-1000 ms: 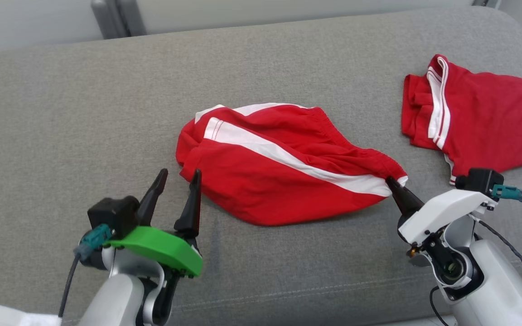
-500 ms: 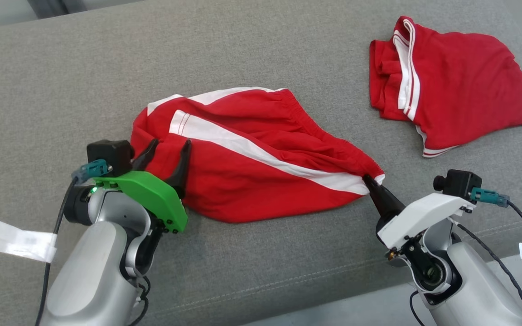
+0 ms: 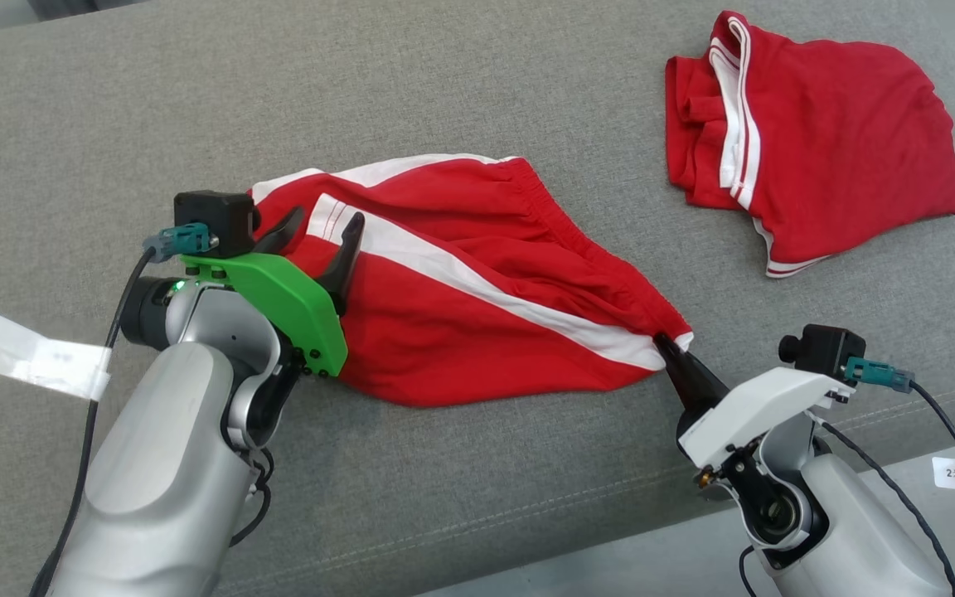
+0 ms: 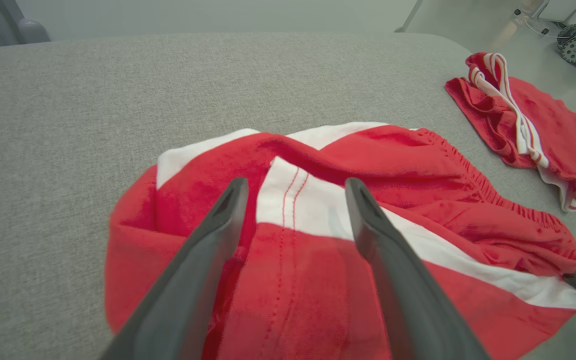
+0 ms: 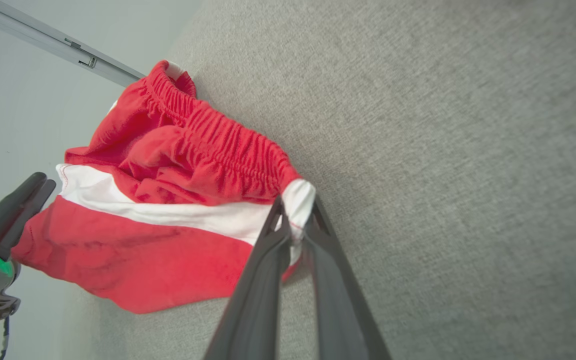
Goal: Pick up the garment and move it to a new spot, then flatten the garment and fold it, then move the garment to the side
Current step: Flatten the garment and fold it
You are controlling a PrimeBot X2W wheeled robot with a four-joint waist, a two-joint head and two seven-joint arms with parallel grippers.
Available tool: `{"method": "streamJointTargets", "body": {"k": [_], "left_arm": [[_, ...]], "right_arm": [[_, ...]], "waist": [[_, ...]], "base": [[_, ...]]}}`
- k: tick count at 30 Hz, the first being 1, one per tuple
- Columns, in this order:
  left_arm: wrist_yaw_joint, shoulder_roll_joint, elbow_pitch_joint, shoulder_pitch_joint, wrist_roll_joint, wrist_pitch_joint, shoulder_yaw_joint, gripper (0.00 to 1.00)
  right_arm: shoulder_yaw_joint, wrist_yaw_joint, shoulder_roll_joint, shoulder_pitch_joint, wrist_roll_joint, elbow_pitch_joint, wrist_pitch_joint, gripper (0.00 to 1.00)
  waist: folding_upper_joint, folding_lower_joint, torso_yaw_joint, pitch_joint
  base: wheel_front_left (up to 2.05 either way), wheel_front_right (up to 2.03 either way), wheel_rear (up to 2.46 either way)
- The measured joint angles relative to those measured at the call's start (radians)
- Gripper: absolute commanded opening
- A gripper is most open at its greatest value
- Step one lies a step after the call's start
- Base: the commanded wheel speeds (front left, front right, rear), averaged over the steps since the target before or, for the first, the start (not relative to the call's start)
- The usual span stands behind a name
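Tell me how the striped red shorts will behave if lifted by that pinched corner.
Likely floppy: the shorts lie creased and bunched, so they should drape from the right gripper, its jaws shut on one corner. Probably light, being thin cloth. The thin pinch may slip.

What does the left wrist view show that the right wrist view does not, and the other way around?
Left wrist view: the left gripper, open over one end of the red shorts, and a second red garment lying apart from them. Right wrist view: the right gripper, shut on the white corner at the waistband. Both: the red shorts with their white stripe, on the grey sofa.
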Motion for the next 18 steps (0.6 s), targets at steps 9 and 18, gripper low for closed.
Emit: {"method": "streamJointTargets", "body": {"k": [9, 18], "left_arm": [[-0.016, -0.006, 0.055, -0.036, 0.000, 0.018, -0.010, 0.45], [-0.026, -0.006, 0.111, -0.051, -0.017, 0.033, -0.011, 0.86]], "right_arm": [[0.005, 0.011, 0.008, -0.006, 0.000, 0.030, -0.017, 0.00], [0.006, 0.018, 0.010, -0.015, 0.000, 0.049, -0.027, 0.00]], "waist": [[0.0000, 0.0000, 0.005, -0.003], [0.0000, 0.0000, 0.008, -0.005]], "base": [[0.00, 0.00, 0.00], [0.00, 0.00, 0.00]]}}
